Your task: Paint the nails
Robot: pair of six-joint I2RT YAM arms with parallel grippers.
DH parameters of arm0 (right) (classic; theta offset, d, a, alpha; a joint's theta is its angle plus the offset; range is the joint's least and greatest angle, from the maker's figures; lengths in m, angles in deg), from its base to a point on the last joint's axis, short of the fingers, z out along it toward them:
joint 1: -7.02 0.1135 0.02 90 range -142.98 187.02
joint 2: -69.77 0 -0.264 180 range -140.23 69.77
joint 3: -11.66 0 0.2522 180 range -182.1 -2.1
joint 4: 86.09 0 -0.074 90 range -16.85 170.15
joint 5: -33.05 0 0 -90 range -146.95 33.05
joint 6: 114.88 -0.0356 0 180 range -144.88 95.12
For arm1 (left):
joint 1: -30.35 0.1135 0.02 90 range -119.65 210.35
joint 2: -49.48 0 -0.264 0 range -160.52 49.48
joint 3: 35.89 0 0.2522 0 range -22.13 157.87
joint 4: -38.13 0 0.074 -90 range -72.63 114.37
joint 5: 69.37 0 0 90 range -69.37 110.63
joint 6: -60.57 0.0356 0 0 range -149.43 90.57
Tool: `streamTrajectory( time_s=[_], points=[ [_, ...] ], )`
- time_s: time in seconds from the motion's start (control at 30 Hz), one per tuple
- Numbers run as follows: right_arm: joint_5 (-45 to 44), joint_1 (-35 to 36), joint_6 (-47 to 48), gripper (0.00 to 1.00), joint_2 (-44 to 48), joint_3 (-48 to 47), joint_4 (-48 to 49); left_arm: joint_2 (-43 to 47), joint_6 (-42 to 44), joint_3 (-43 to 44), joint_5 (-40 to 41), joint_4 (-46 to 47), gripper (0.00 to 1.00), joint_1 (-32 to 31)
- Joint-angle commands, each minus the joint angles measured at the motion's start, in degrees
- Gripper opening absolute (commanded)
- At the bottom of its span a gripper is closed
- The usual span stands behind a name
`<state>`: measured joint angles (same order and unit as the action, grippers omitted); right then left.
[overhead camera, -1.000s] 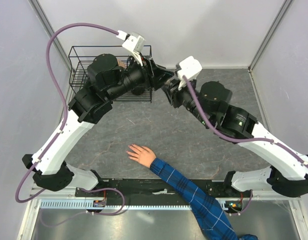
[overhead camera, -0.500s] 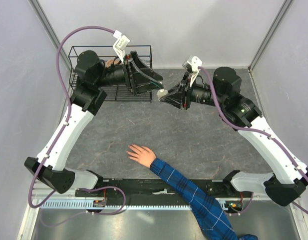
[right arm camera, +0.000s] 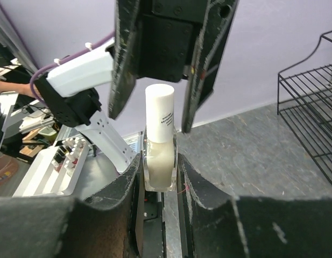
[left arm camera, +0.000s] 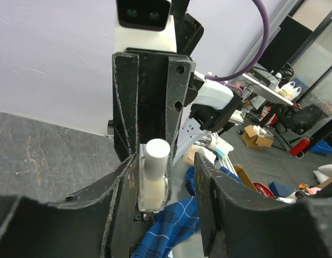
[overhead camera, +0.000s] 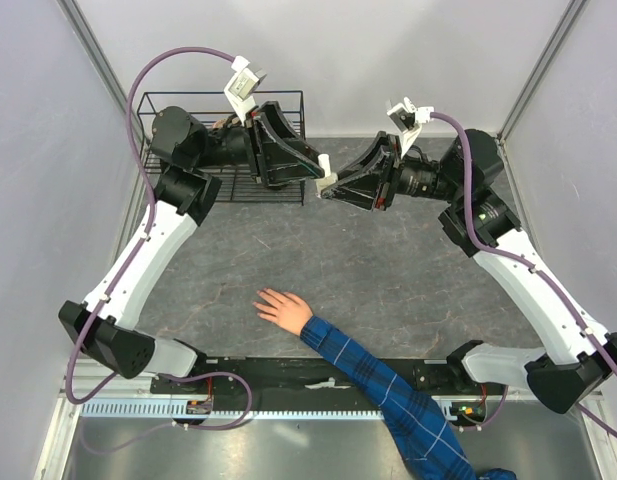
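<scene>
The right gripper (right arm camera: 157,161) was clamped on the base of a small bottle (right arm camera: 159,166), held in the air above the table's far middle. The left gripper (left arm camera: 166,160) faced it with its fingers apart, one on each side of the cap (right arm camera: 159,115). In the left wrist view the cap sat closer to one finger than the other.

The step in hand looked like unscrewing the cap. To do it well, the left gripper would need to centre on the cap, close squarely on its sides and turn about the bottle's long axis while the right held firm. An off-centre pinch could tip the bottle in its grip.

The bottle was clear and flat-sided, with pale cream liquid inside. The cap was a smooth white cylinder, likely slippery. The gripper fingers were matte black and scuffed.

The hand (overhead camera: 281,308) lay flat by the table's near edge, about midway along, well apart from both grippers. Its nails were too small to make out. A blue plaid sleeve (overhead camera: 378,385) covered the arm. The table (overhead camera: 408,290) was mottled grey, and a black wire basket (overhead camera: 163,140) stood at its far left corner.
</scene>
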<state>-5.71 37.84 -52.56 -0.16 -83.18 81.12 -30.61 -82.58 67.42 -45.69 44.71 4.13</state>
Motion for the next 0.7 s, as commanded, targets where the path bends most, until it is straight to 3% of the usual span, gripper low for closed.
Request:
streamTrajectory(
  time_s=[0.0, 0.13, 0.17, 0.23, 0.3, 0.33, 0.37, 0.43, 0.47, 0.5, 0.53, 0.57, 0.63, 0.67],
  points=[
    [3.07, -0.33, -3.69, 0.00, -0.73, -0.04, 7.81, -1.55, -4.16, 1.05, -3.37, 4.53, 0.50, 0.11],
    [3.25, -0.33, -3.70, 0.00, -1.44, 0.04, 7.64, -2.43, -5.39, 1.76, -3.37, 5.85, 0.38, 0.03],
    [2.90, -0.33, -3.52, 0.00, -1.35, 0.22, 7.64, -2.43, -5.56, 2.11, -3.29, 5.85, 0.17, 0.03],
    [2.29, -0.33, -2.82, 0.00, -1.61, -0.04, 6.33, -2.26, -5.48, 1.85, -2.59, 5.42, 0.04, 0.03],
    [-1.55, -0.16, -0.20, 0.00, -1.87, -1.61, 2.91, -1.73, -3.47, 1.67, -0.74, 4.46, 0.02, 0.03],
    [-4.11, 0.02, 4.17, 0.00, -1.88, -2.58, -3.81, -1.30, -1.28, 2.02, 0.48, 2.19, 0.02, 0.03],
    [-8.05, 0.28, 7.00, 0.00, -1.61, -3.46, -7.27, 0.01, 2.31, 2.72, 4.67, -6.45, 0.02, -0.50],
    [-23.32, 3.77, 15.32, 0.00, -1.52, -6.89, -17.08, 1.34, 20.47, 8.14, 13.71, -23.51, 0.02, -2.60],
    [-30.43, 6.50, 18.07, 0.00, -1.61, -8.29, -20.19, 1.61, 26.19, 10.18, 28.47, -37.51, 0.02, -6.79],
    [-39.11, 10.27, 20.45, 0.00, -1.79, -11.18, -22.74, 1.43, 32.43, 11.94, 36.45, -41.65, 0.02, -9.00],
    [-61.30, 19.53, 23.08, 0.00, -2.66, -12.34, -25.81, 1.00, 33.19, 14.13, 42.01, -44.22, 0.02, -10.42],
    [-71.44, 24.49, 26.50, 0.00, -3.45, -13.57, -26.63, 0.21, 33.54, 15.63, 49.90, -46.94, 0.02, -12.43],
    [-94.18, 35.81, 32.22, 0.00, -6.34, -16.30, -26.38, -2.86, 33.90, 20.45, 54.44, -53.80, 0.02, -13.68],
    [-99.36, 38.49, 37.39, 0.00, -7.49, -16.74, -25.85, -3.66, 33.98, 21.52, 57.85, -55.39, 0.02, -14.99]
  ],
)
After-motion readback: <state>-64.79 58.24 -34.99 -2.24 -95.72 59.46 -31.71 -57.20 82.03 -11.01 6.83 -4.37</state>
